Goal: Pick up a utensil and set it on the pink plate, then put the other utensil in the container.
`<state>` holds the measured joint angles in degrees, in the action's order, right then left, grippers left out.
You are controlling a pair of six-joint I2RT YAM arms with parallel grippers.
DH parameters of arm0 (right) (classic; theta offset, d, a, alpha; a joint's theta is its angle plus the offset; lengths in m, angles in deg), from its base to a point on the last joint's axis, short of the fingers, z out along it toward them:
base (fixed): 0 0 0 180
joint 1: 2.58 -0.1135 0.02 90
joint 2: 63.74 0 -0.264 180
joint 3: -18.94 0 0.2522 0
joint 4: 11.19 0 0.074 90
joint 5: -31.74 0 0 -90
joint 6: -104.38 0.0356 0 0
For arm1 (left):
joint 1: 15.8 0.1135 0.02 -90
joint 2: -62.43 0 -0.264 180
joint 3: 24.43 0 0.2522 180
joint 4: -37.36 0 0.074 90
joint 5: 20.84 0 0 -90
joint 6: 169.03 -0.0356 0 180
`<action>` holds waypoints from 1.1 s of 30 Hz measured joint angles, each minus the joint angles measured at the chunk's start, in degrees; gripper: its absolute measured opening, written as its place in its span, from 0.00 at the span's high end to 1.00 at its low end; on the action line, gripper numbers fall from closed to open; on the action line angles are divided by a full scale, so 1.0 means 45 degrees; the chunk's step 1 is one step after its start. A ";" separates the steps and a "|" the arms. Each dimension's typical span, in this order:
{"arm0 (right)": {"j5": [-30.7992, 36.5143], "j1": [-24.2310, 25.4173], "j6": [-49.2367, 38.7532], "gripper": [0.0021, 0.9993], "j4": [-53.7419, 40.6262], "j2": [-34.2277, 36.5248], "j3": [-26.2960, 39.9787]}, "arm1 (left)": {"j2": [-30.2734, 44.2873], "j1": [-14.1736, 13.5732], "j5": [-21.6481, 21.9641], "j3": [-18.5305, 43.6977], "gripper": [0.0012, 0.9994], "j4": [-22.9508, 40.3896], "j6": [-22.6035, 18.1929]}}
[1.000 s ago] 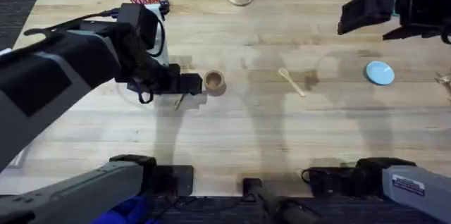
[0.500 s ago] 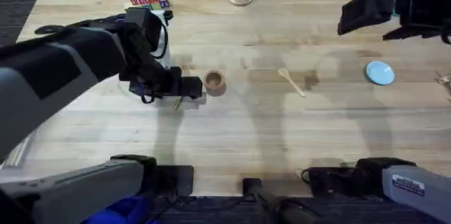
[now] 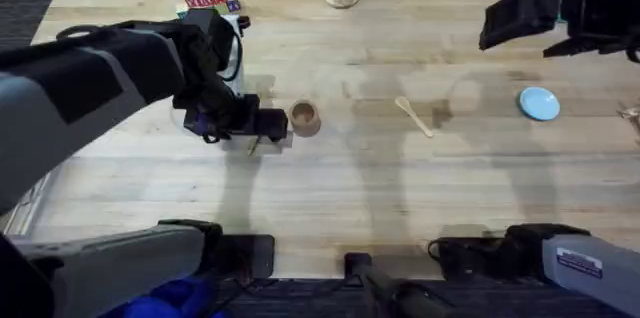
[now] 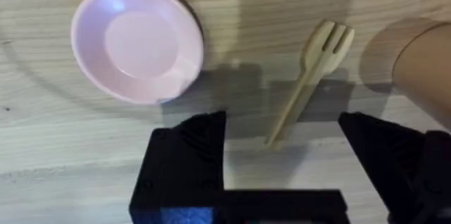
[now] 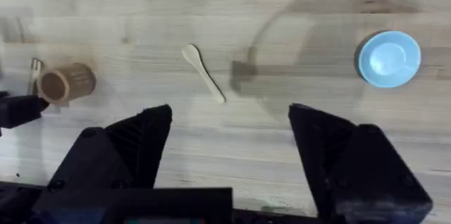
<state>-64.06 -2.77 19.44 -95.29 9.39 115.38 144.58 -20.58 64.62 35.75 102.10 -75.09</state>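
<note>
The left gripper (image 4: 282, 150) hangs over the fork (image 4: 310, 76), fingers spread wide and holding nothing; the fork's handle end lies on the table (image 3: 330, 178) between the two fingers. In the left wrist view the plate (image 4: 137, 41) sits bare just beside the fork, apart from it, and the cup (image 4: 426, 58) stands near the tines. Overhead, the cup (image 3: 304, 116) is upright just beside the left gripper (image 3: 262, 126), with the fork (image 3: 254, 144) under the fingers. The spoon (image 3: 413, 116) lies flat mid-table, well apart from the cup. The right gripper (image 5: 229, 146) is raised, fingers wide apart and empty. A blue plate (image 3: 539, 103) sits on the right.
</note>
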 joint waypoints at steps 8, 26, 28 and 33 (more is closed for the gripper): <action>0.0000 0.0000 0.0000 0.00 0.0000 0.0000 0.0000 | 0.0117 -0.0829 0.0972 0.0000 0.00 0.0155 0.0182; 0.0000 0.0000 -0.0005 0.00 0.0000 0.0000 0.0000 | 0.0117 -0.0897 0.0914 -0.0005 0.56 0.0231 0.0349; 0.0000 0.0000 -0.0034 0.00 0.0000 0.0000 0.0000 | 0.0117 -0.0897 0.0914 -0.0005 0.62 0.0233 0.0425; 0.0000 0.0000 -0.0039 0.00 0.0000 0.0000 0.0000 | 0.0117 -0.0897 0.0914 -0.0005 0.76 0.0238 0.0491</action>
<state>-64.06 -2.77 19.26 -95.29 9.39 115.38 145.10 -24.62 68.74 35.73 103.17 -72.88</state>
